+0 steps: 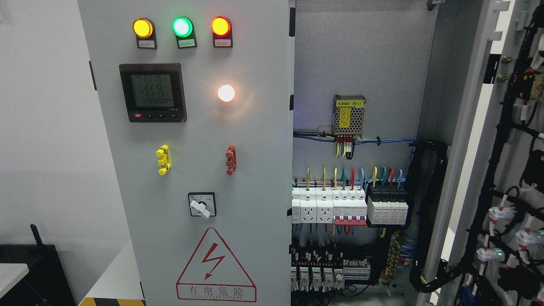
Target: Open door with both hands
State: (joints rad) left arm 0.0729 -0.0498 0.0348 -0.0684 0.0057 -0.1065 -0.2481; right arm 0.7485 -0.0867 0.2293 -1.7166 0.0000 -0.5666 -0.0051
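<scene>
A grey electrical cabinet fills the head view. Its left door (255,140) is closed and carries three lit indicator lamps (182,26), a digital meter (152,92), a white glowing lamp (226,93), a yellow handle (163,159), a red handle (230,160), a rotary switch (202,205) and a red warning triangle (216,267). The right door (505,170) stands swung wide open at the right, its inner face with black wiring showing. Neither of my hands appears in the view.
The open interior shows a power supply (349,115), rows of breakers and sockets (348,206) and coloured wires. A white wall lies at the left, with a dark box (38,267) low at the left and a striped floor edge (111,301).
</scene>
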